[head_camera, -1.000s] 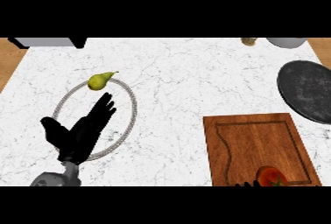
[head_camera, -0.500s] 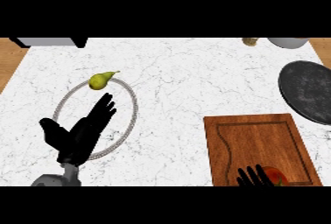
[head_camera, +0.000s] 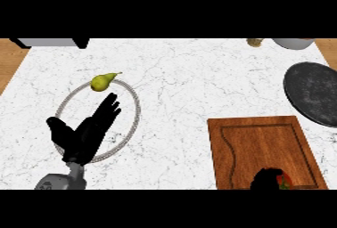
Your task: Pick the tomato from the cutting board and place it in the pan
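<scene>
- The right hand (head_camera: pixel 266 179) is seen at the view's lower edge, over the near end of the cutting board (head_camera: pixel 262 142); whether its fingers are closed cannot be told.
- The tomato (head_camera: pixel 284 180) is mostly hidden, a red sliver showing just right of that hand, touching it or nearly so.
- The left hand (head_camera: pixel 85 133) is held released over a plate (head_camera: pixel 135 103), well apart; a pear (head_camera: pixel 102 82) sits on the plate's far rim.
- The pan (head_camera: pixel 314 92) lies beyond the board, to the far right.
</scene>
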You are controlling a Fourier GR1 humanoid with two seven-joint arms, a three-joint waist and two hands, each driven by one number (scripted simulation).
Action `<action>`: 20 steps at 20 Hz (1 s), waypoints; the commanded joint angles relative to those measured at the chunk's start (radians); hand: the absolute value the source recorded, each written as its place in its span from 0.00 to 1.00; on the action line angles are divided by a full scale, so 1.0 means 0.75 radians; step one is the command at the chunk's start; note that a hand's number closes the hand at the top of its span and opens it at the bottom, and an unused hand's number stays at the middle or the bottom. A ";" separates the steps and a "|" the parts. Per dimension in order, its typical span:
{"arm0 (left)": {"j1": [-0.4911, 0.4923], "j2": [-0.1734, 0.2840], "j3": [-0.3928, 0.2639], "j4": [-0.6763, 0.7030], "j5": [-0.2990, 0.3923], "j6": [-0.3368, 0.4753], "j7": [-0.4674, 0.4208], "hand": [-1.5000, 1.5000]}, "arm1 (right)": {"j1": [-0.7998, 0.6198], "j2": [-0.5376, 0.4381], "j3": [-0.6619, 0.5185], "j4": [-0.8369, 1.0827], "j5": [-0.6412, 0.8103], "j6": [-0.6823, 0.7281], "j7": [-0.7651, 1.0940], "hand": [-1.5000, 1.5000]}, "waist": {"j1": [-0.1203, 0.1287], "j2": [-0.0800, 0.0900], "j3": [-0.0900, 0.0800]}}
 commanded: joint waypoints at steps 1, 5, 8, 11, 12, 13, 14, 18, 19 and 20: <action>0.016 -0.005 0.041 0.000 0.014 -0.014 -0.006 0.50 | -0.036 0.012 -0.004 0.040 0.087 -0.069 -0.015 1.00 | 0.001 0.000 0.001; 0.001 -0.006 0.029 -0.037 0.011 0.004 0.003 0.50 | 0.040 0.434 -0.186 0.071 -0.410 0.208 0.124 1.00 | -0.014 0.028 0.007; 0.013 -0.011 0.041 -0.034 0.005 0.024 -0.009 0.50 | 0.144 0.709 -0.291 0.041 -0.661 0.290 0.291 1.00 | -0.097 0.059 0.022; 0.018 0.002 0.030 -0.043 -0.008 0.017 -0.006 0.50 | 0.090 0.941 -0.424 0.063 -0.812 0.408 0.412 1.00 | -0.027 0.048 0.011; 0.009 -0.019 0.027 -0.027 0.016 0.005 -0.004 0.50 | 0.046 1.016 -0.454 0.063 -0.828 0.407 0.479 1.00 | -0.021 0.040 0.008; 0.004 -0.021 0.001 -0.041 -0.015 0.019 0.007 0.50 | -0.025 1.020 -0.493 0.042 -0.853 0.450 0.547 1.00 | 0.000 0.030 0.007; 0.000 -0.012 -0.001 -0.040 -0.013 0.010 0.021 0.50 | -0.086 1.023 -0.541 0.017 -0.892 0.437 0.604 1.00 | 0.006 0.022 0.006; -0.024 -0.027 -0.002 0.014 -0.007 -0.013 -0.001 0.50 | -0.495 1.031 -0.643 0.054 -0.867 0.398 0.793 1.00 | 0.038 0.015 0.001; -0.052 -0.008 0.024 0.050 -0.008 -0.025 -0.011 0.50 | -0.499 1.032 -0.618 0.087 -0.885 0.293 0.846 1.00 | 0.025 0.013 0.002; -0.058 -0.012 0.029 0.013 0.016 -0.008 0.057 0.50 | -0.508 1.033 -0.589 0.050 -0.886 0.282 0.896 1.00 | 0.020 0.006 0.002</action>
